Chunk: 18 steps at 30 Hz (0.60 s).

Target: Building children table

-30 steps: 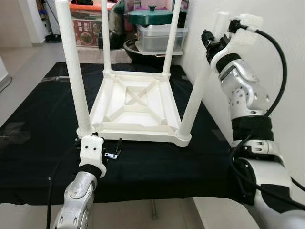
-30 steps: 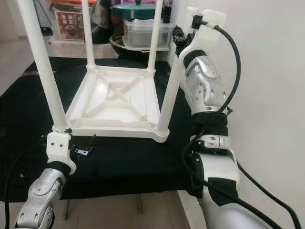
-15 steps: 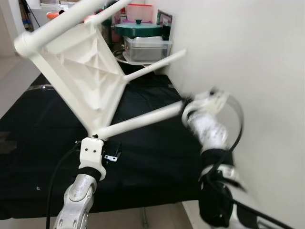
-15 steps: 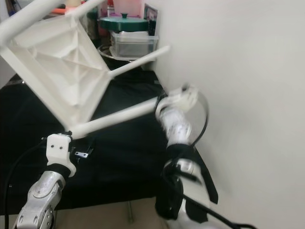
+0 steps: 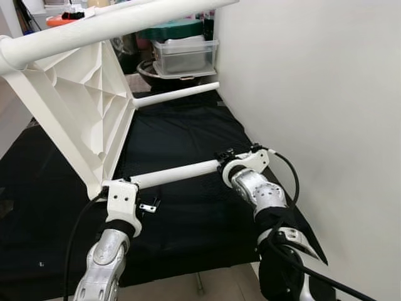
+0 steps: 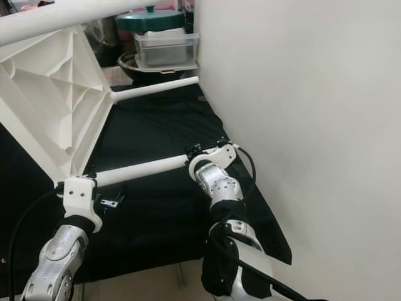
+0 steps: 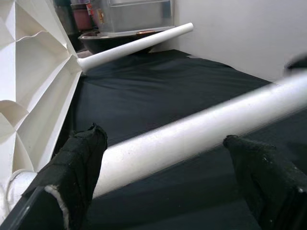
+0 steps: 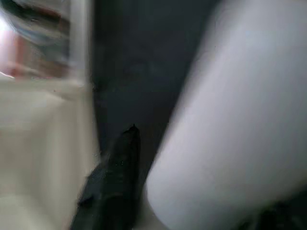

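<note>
**Children's table tipped from inverted to its side**

The white children's table (image 5: 69, 106) now stands on one edge on the black tabletop (image 5: 182, 125), its ribbed underside facing the wall at 3 o'clock and all visible legs horizontal. One second earlier it lay top-down with four legs pointing straight up; half a second ago it was mid-rotation. The assembled piece is thus being turned over, which suggests that leg fitting is finished and righting the table is the step in hand; roughly a further quarter turn remains.

The nearest leg (image 5: 175, 174) runs from the table corner at 9 o'clock toward the right gripper (image 5: 223, 158) at 3 o'clock, which is pinching the leg's free end and has swung down from high beside the wall. The left gripper (image 7: 163, 177) sits at the corner end of the same leg; in the left wrist view its fingers (image 7: 76, 167) are spread on either side of the leg without pressing it.

Storage boxes (image 5: 185, 53) and a dark bowl stand at 12 o'clock, beyond the table.
</note>
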### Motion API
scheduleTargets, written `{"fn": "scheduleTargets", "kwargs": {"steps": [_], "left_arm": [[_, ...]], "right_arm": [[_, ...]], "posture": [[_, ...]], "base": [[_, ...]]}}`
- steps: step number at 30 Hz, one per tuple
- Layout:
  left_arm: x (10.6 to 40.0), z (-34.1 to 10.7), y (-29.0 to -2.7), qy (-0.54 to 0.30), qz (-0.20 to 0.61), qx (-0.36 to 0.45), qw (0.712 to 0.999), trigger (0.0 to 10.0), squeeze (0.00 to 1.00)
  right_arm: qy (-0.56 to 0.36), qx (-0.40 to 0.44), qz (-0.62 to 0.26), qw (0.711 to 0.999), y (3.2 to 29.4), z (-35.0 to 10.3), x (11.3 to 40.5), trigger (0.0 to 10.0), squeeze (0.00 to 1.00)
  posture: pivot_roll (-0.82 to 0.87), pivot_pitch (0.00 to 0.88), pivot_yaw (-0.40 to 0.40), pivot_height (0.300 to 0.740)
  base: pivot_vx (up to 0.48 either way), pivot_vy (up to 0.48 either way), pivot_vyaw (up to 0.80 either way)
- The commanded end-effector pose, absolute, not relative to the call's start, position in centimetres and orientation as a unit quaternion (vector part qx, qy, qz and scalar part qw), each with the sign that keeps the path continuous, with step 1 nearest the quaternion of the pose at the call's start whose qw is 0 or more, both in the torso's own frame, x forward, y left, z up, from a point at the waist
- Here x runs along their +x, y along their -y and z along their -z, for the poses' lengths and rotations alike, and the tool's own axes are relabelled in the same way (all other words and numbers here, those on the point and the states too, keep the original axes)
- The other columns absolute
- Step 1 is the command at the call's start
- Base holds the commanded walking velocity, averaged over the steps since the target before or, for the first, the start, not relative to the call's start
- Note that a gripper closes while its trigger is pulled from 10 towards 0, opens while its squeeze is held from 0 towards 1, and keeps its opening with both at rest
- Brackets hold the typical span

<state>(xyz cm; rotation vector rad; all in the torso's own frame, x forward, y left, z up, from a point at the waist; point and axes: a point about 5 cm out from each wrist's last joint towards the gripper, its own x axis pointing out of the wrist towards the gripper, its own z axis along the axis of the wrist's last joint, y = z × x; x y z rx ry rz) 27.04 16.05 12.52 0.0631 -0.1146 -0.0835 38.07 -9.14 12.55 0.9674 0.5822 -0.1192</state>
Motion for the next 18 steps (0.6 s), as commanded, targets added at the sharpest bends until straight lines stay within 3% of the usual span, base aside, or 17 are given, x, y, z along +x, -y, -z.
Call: {"fn": "scheduleTargets", "kwargs": {"steps": [1, 18], "left_arm": [[26.9, -12.4, -16.4, 0.054, 0.037, 0.045, 0.997, 10.0, 0.00], [26.9, -12.3, -16.1, 0.053, 0.042, 0.045, 0.997, 10.0, 0.00]], "right_arm": [[-0.373, 0.376, 0.113, 0.841, 8.9, -8.0, 35.8, 10.0, 1.00], [-0.336, 0.473, 0.148, 0.801, 12.4, -10.7, 35.3, 10.0, 1.00]], "posture": [[0.15, 0.000, -0.109, 0.740], [0.11, 0.000, -0.095, 0.740]], "base": [[0.000, 0.000, 0.00], [0.000, 0.000, 0.00]]}}
